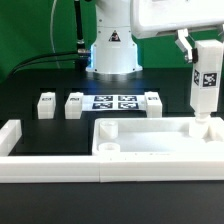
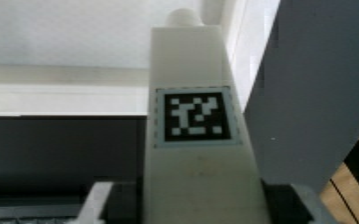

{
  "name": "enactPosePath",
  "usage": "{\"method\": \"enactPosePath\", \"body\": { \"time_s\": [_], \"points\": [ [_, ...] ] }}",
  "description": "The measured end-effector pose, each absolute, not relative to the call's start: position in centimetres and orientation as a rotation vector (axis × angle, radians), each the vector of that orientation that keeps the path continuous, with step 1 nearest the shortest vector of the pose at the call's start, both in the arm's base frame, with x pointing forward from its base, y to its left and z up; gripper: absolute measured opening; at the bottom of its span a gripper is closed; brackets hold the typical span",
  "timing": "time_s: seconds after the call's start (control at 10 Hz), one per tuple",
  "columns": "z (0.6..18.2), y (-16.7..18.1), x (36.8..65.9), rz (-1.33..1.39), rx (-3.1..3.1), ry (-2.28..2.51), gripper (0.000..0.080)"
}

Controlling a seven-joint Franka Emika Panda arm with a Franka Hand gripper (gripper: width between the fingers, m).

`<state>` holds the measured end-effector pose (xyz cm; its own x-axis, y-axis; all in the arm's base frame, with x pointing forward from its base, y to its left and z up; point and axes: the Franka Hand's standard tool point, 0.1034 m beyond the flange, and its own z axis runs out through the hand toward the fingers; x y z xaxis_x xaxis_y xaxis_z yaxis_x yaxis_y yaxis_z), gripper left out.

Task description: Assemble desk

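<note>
We see the black table [image 1: 40, 70] carrying everything. The long low white border wall [image 1: 60, 165] runs along its near edge, with a short return at the exterior view's left. Inside that wall, toward the exterior view's right, the wide flat rimmed white plastic tabletop panel [image 1: 150, 142] lies flat on the table. A round socket shows in its near corner on the exterior view's left.

The white arm base [image 1: 110, 50] sits at back centre. The marker board [image 1: 113, 102] lies flat in front of it. The three loose legs [image 1: 75, 104] are white square blocks lying in a row with the board. Two are on the exterior view's left of it, and one is just beside it on the right.

The fourth white square block leg, the held leg [image 1: 205, 90] [image 2: 194, 90], stands upright in the gripper [image 1: 197, 50] [image 2: 197, 195]. It hangs over the panel's far corner on the exterior view's right. Its lower end is at the rim there. We cannot tell whether it touches or is seated.

In the wrist view the dark fingers [image 2: 282, 205] stand partly closed and clamp the held leg from both sides.

The leg's black-and-white tag [image 1: 210, 82] [image 2: 194, 115] faces both cameras.
</note>
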<state>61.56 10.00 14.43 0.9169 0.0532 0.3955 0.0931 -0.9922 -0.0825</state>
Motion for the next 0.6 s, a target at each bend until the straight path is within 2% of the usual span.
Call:
{"method": "enactPosePath", "body": {
  "time_s": [0.2,0.6],
  "points": [
    [14.34,10.75,62.82,-0.622,-2.975,-0.161,0.0288],
    [14.00,10.57,62.69,-0.616,-2.978,-0.164,0.0288]
  ]
}}
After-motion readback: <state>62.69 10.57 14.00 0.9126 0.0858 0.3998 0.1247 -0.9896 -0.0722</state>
